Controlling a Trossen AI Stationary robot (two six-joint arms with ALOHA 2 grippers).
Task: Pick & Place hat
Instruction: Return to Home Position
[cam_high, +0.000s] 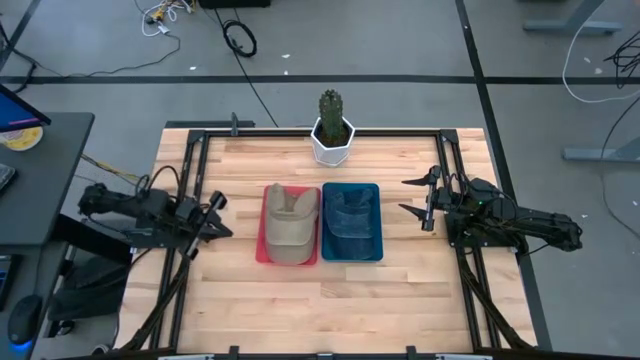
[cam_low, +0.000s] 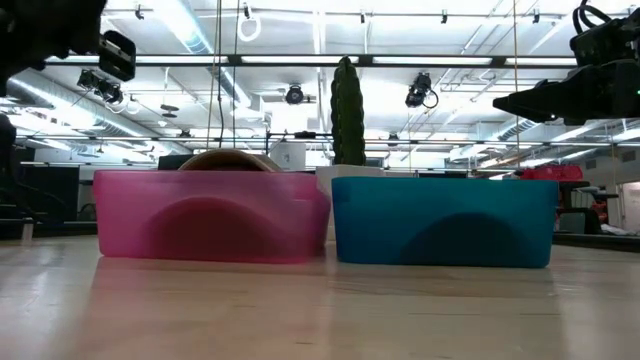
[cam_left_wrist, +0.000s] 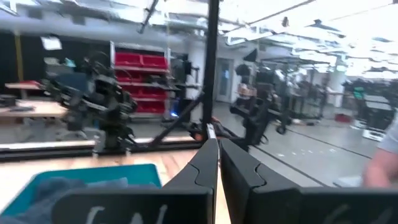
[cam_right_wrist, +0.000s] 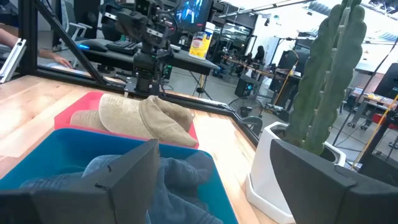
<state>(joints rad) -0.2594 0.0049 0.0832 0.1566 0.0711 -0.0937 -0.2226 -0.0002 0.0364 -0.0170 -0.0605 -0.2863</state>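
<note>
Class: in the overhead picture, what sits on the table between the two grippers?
In the high view, between the left gripper and right gripper sit the pink bin holding brown caps and the blue bin.

Along the far edge of my wooden table (cam_high: 300, 305), near its middle, a green cactus (cam_high: 330, 106) stands upright in a white faceted pot (cam_high: 332, 148). Off the table, a looped black cable (cam_high: 240, 40) lies on the grey floor (cam_high: 400, 40), and a dark desk (cam_high: 45, 180) sits beyond the left edge.
</note>
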